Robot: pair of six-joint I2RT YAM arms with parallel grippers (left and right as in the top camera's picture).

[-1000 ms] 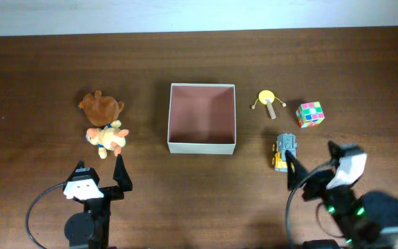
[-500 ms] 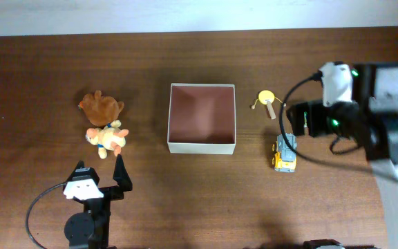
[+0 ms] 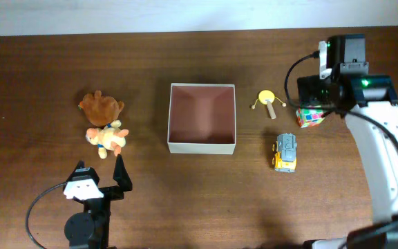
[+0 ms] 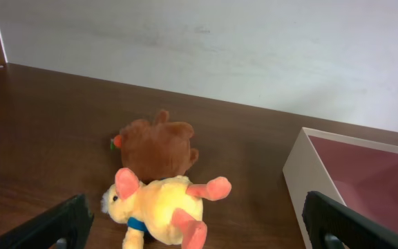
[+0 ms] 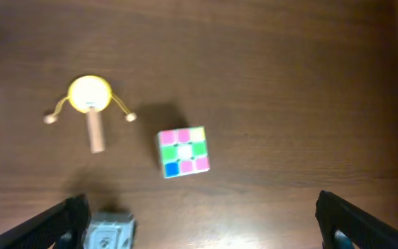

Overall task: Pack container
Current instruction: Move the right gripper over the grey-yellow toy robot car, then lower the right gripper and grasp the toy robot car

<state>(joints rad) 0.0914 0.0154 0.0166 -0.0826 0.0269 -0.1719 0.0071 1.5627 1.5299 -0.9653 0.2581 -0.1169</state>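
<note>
The container (image 3: 202,146), a square white box with a pink-brown inside, sits mid-table with nothing in it; its wall also shows in the left wrist view (image 4: 301,173). A brown plush (image 3: 101,107) and a yellow plush (image 3: 107,139) lie to its left. A yellow rattle drum (image 3: 266,99), a colour cube (image 3: 311,116) and a toy car (image 3: 286,151) lie to its right. My left gripper (image 3: 101,174) is open and empty just in front of the yellow plush (image 4: 161,207). My right gripper (image 3: 314,97) is open and empty above the cube (image 5: 183,151).
A pale wall runs along the table's far edge (image 3: 199,15). The right wrist view also shows the rattle drum (image 5: 90,104) and the top of the toy car (image 5: 109,232). The brown plush (image 4: 154,145) lies behind the yellow one.
My right arm has swung from the front right, near the toy car, to the far right over the colour cube. The left arm and all the toys have not moved.
</note>
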